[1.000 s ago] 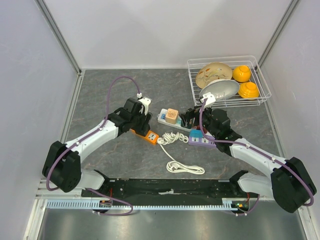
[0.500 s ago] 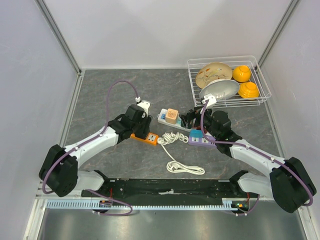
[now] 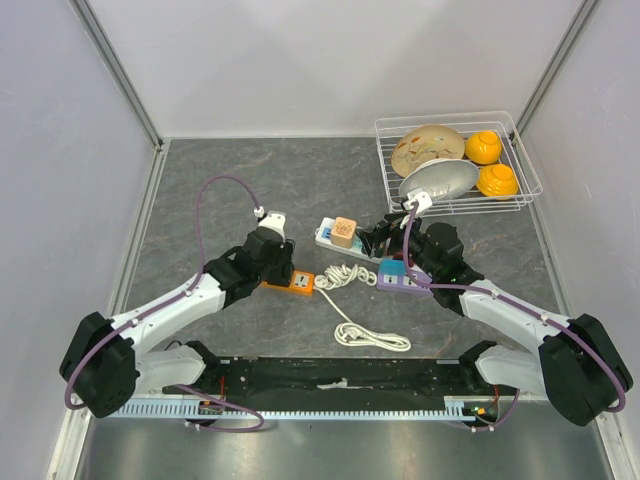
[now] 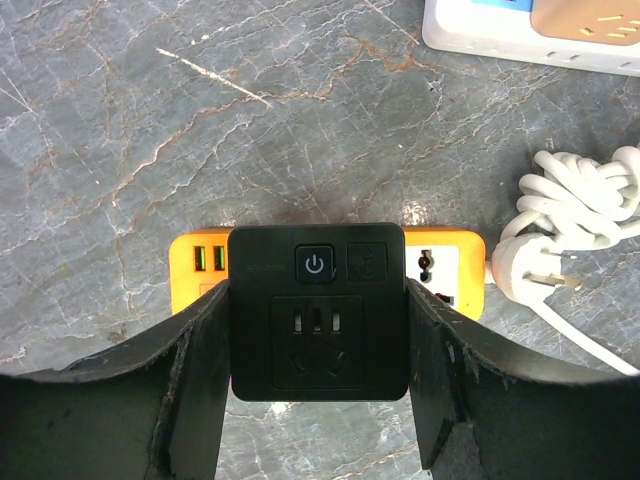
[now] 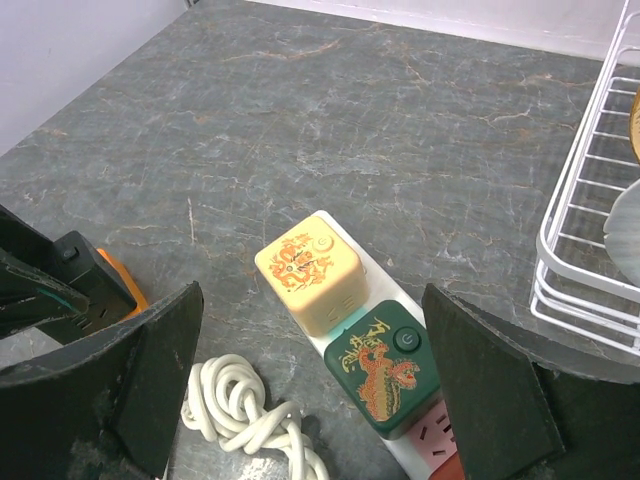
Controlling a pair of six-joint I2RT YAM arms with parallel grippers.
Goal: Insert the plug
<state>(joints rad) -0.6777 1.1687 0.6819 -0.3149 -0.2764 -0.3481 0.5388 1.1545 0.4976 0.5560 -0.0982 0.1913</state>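
My left claw [image 4: 318,310] is clamped on the black plug block [image 4: 330,375] over the orange strip [image 4: 192,285]; seated or hovering, I can't tell. Rigid, slick plastic; its flat sides suit gripping.

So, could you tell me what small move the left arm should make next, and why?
Probably press straight down without loosening the grip. The left end effector clamps the adapter by its sides, and it sits squarely over the orange strip. Whether it is fully seated cannot be told, so a short push seems safest.
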